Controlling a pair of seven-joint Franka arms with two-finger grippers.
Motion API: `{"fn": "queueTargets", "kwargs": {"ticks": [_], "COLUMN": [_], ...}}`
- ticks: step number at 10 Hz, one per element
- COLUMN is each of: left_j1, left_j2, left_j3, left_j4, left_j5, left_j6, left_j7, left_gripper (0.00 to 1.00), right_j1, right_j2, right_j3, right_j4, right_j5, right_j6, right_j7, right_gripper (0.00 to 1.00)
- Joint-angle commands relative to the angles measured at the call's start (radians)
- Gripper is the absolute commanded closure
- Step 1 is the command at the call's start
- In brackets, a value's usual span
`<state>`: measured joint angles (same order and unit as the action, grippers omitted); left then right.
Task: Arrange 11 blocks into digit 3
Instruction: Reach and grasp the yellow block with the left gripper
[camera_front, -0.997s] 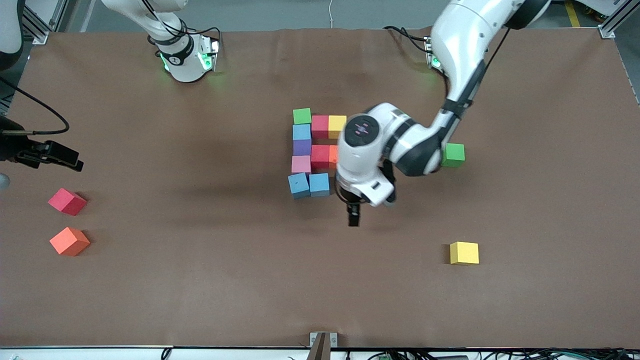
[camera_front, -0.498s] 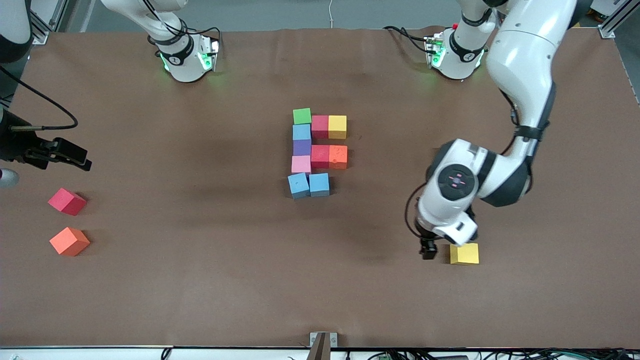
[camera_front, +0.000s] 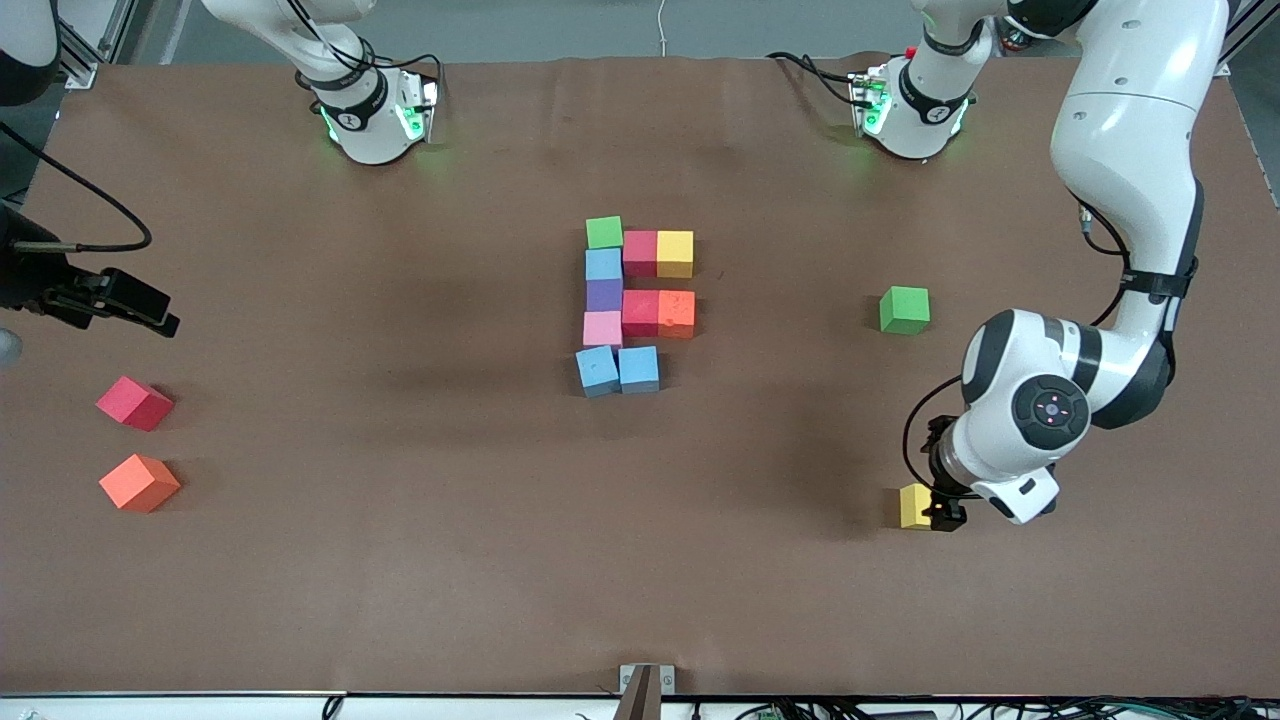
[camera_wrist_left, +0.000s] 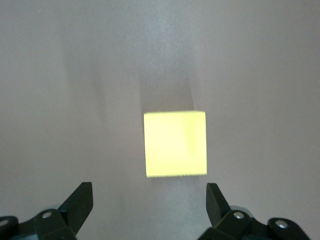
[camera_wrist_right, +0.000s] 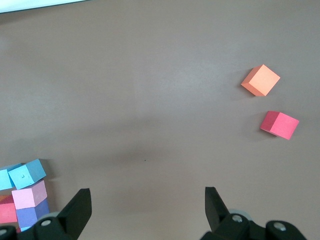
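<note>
Left wrist view shows the yellow block (camera_wrist_left: 175, 144) sitting just ahead of the wide open left end effector (camera_wrist_left: 150, 205), not touched yet. Looks like the pick-up step: next, go down over it and squeeze, then carry it to the unfinished digit 3 (camera_front: 633, 305) in the middle of the desk (camera_front: 400, 560). Lies near the left arm's end, closer to the front camera than the green block (camera_front: 904, 309). Right end effector (camera_wrist_right: 148, 206) waits, wide open, holding nothing, over the right arm's end.
</note>
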<state>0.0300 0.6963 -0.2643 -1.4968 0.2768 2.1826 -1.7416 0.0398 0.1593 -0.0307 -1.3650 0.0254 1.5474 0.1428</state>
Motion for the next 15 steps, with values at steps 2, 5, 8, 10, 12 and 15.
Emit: {"fn": "queueTargets", "kwargs": {"ticks": [2,5,8,10,12,15], "left_j1": [0.040,0.047,0.048,0.051,0.059,0.061], "left_j2": [0.015,0.051,0.077,0.097,0.110,0.121], "left_j3": [-0.009,-0.007,-0.003,0.002,0.002,0.003], "left_j4": [0.006,0.023,0.030,0.047,0.044,0.038], "left_j5": [-0.027,-0.031,-0.030,-0.030,-0.028,-0.014], "left_j6": [0.005,0.037,0.100,0.117,0.135,0.140], "left_j7": [0.101,0.131,0.135,0.152,0.172,0.175], "left_gripper": [0.00,0.00,0.00,0.00,0.00,0.00], "right_j1": [-0.008,-0.002,-0.005,-0.023,-0.040,-0.034], "right_j2": [-0.017,-0.064,-0.199,-0.199,-0.198,-0.195], "right_j3": [-0.020,-0.035,-0.034,-0.047,-0.049,-0.049], "right_j4": [0.023,0.057,-0.082,-0.086,-0.086,-0.085], "right_j5": [-0.022,-0.022,-0.021,-0.009,-0.005,-0.010], "right_j6": [-0.012,-0.116,-0.086,-0.076,-0.075,-0.067], "right_j7": [0.011,0.017,-0.002,-0.064,-0.072,-0.074], "right_gripper": [0.00,0.00,0.00,0.00,0.00,0.00]}}
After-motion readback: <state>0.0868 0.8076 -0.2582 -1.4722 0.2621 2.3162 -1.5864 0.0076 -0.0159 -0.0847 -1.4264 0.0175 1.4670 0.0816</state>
